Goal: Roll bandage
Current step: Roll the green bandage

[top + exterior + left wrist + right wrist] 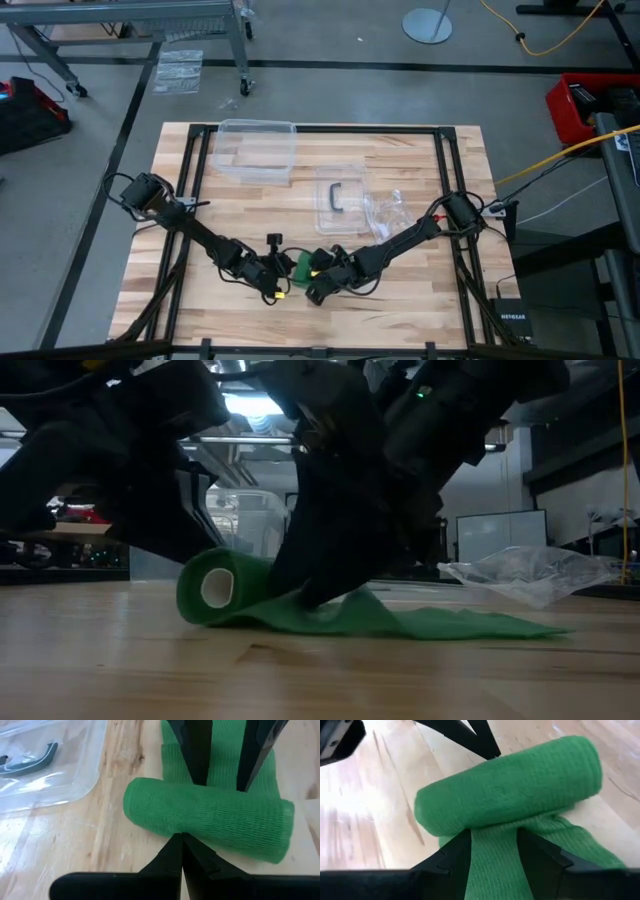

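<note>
One bandage (pixel 225 592) on the table: bright green cloth, partly wound into a short fat roll with a hollow core, the rest trailing flat across the wood as a loose tail. It lies in the front half of the table, about the middle of its width, right between the two arms.

Two grippers, both down at the roll. Left gripper (pixel 182 837): fingers pressed together, tips closed to a point, resting against the near side of the roll; nothing is pinched between them. Right gripper (pixel 492 845): fingers stand apart, both over the flat tail just where it leaves the roll, tips down on or close to the cloth. I cannot tell whether they press the cloth or only hover over it.

Other things: one clear plastic tub (pixel 255 150) toward the back of the table, left of centre. One clear flat lid (pixel 340 198) with a dark handle, lying between the tub and the arms. One crumpled clear plastic bag (pixel 388 211) just beside the lid, to the right, near the right arm's forearm. The bag lies past the far end of the green tail in the low view, not touching it.

One table (pixel 420 290), light butcher-block wood. The front strip on both sides of the grippers is bare. The bandage sits in the front half, with a wide stretch of bare wood between it and the drop.
</note>
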Motion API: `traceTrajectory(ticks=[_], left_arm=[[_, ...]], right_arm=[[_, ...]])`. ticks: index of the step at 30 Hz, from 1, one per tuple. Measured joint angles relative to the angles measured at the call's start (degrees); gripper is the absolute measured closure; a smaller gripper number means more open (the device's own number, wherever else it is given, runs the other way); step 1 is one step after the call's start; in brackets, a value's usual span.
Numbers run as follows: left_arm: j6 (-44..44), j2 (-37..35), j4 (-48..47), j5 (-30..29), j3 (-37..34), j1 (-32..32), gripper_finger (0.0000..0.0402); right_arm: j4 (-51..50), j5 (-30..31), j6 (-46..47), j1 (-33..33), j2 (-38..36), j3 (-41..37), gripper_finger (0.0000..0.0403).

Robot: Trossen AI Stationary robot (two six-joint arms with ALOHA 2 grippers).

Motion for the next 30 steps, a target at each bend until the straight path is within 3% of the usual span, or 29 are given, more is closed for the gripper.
traceTrajectory(ticks=[6, 13, 18, 30], left_arm=[[-2.7, 0.0, -5.5, -1.4, 0.0, -1.7, 0.0401], [-5.9, 0.0, -7.2, -1.6, 0.0, -3.1, 0.0401], [-7.7, 0.0, -6.4, -1.6, 0.0, -3.2, 0.0401], [-5.0, 0.0, 0.7, -1.6, 0.0, -3.1, 0.0401]], right_arm=[[-4.5, 1.0, 0.1, 0.0, -0.3, 0.0, 0.0237], [-16.0, 11.1, 1.9, 1.7, -5.9, 0.1, 0.0237], [-20.1, 10.4, 2.4, 2.5, -8.0, 0.1, 0.0237], [-35.7, 8.4, 13.6, 6.5, -7.9, 0.0, 0.0237]])
